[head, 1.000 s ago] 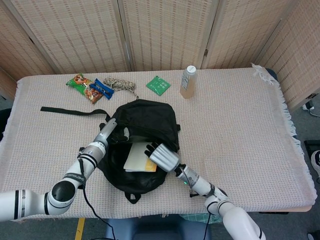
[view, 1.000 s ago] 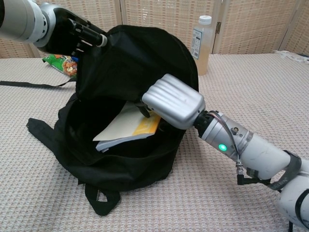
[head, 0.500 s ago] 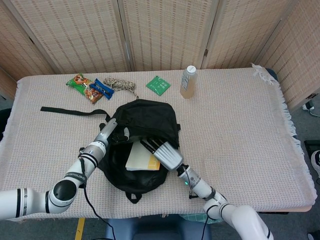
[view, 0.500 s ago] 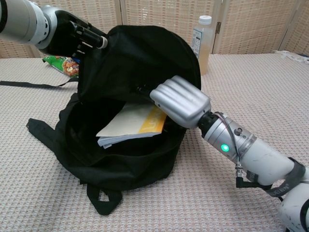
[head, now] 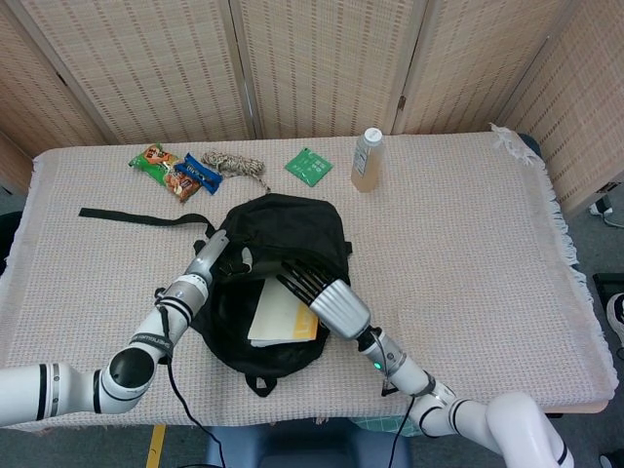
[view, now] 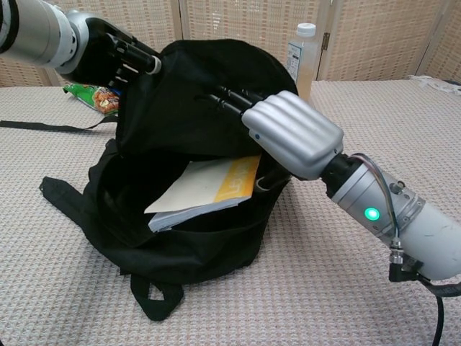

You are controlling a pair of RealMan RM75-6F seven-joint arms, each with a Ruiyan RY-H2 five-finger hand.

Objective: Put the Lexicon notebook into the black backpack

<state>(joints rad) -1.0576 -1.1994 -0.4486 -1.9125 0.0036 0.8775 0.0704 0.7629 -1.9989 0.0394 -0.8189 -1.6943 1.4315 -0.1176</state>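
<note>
The black backpack point(head: 292, 229) point(view: 194, 115) lies mid-table with its mouth toward me. My left hand point(head: 220, 253) point(view: 108, 52) grips the upper flap and holds the mouth wide. The Lexicon notebook point(head: 283, 314) point(view: 209, 184), white with a yellow corner, lies flat inside the opening, tilted, with its near edge showing. My right hand point(head: 327, 297) point(view: 288, 133) hovers just above the notebook's right end. Its fingers point(view: 229, 97) are stretched straight out against the flap's underside, with nothing held.
A clear bottle point(head: 367, 160) point(view: 301, 54) stands behind the bag. A green packet point(head: 308, 166), a coiled rope point(head: 239, 164), a blue bar point(head: 200, 173) and a snack bag point(head: 161, 168) line the far side. A black strap point(head: 136, 216) trails left.
My right hand has let go of the notebook, lifted and straightened its fingers. The notebook has shifted a little to the right and toward me. The left hand has stayed on the flap.
</note>
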